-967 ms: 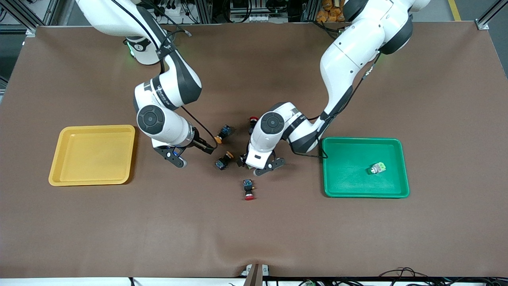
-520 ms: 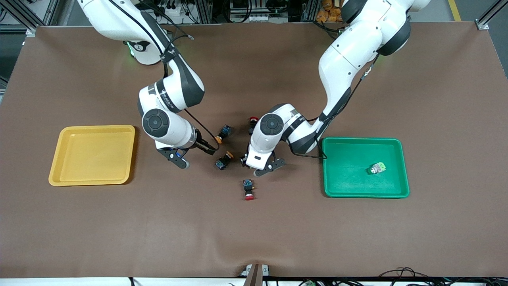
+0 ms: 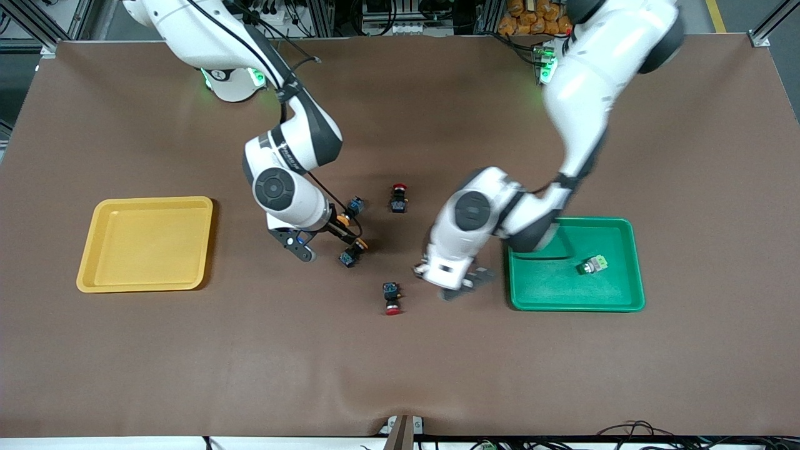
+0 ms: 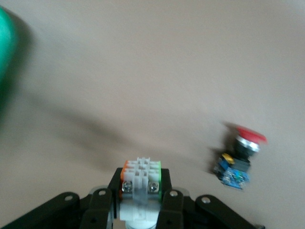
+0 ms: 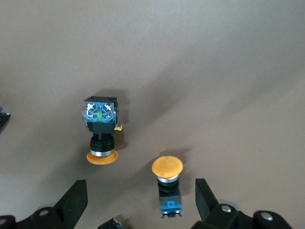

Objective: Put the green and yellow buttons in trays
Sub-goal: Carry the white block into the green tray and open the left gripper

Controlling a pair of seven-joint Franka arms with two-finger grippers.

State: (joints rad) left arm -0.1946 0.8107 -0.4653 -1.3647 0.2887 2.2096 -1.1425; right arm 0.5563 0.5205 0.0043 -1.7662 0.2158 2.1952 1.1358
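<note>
- Your left gripper is up over the table beside the green tray, squeezing a white button.
- Your right gripper is wide open and empty over two yellow buttons.

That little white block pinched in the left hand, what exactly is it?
A push-button switch, plastic by its look. Its body is white-grey with ribbed slots, two small metal screws, an orange edge on one side and a green edge on the other. The left hand is shut on it, holding it above the brown table; nothing else touches it.
</note>
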